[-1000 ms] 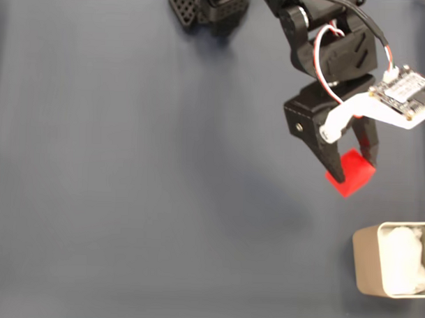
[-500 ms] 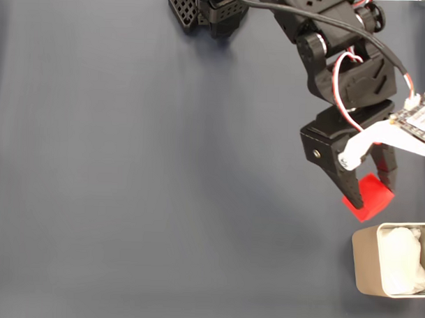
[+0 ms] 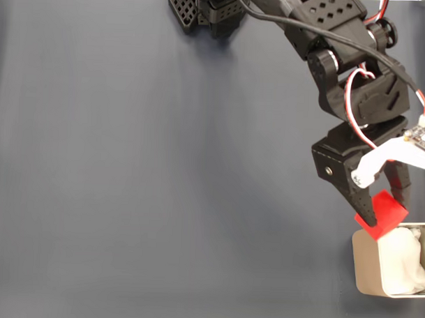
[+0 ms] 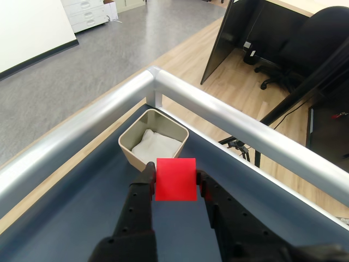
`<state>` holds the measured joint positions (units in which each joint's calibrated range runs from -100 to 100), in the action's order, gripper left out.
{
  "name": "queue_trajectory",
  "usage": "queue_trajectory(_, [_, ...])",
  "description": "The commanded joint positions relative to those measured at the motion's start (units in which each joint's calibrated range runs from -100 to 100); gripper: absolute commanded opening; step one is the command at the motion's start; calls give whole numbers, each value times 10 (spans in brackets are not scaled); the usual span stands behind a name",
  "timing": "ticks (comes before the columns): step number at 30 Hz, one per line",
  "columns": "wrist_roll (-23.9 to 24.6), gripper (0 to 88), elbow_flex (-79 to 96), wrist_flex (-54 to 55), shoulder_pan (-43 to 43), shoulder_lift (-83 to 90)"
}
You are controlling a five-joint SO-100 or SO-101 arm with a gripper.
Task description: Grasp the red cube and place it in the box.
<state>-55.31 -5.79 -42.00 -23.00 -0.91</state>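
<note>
The end effector (image 3: 384,210) is clamped on the red cube (image 3: 379,214) — held just over the near-left corner of the box (image 3: 364,262). No writing is legible; the wrist view adds an office chair (image 4: 305,41) beyond the table (image 4: 98,218).

The red cube (image 3: 380,215) (image 4: 175,179), small, matte and bright, sits pinched between my jaws, lifted off the tabletop and tilted, overlapping the near corner of the box (image 3: 366,261) in the fixed view. The box (image 4: 130,146), beige-grey with rounded corners and crumpled white lining inside, stands upright and open at the tabletop's edge.
</note>
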Motion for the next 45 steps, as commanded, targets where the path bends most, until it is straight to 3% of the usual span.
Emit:
queue_trajectory(1, [4,60,-57,-2,-7,-6])
queue_trajectory(32, [6,63,-311,-2,-34,-219])
queue_trajectory(45, [14,63,-342,-3,-30,-255])
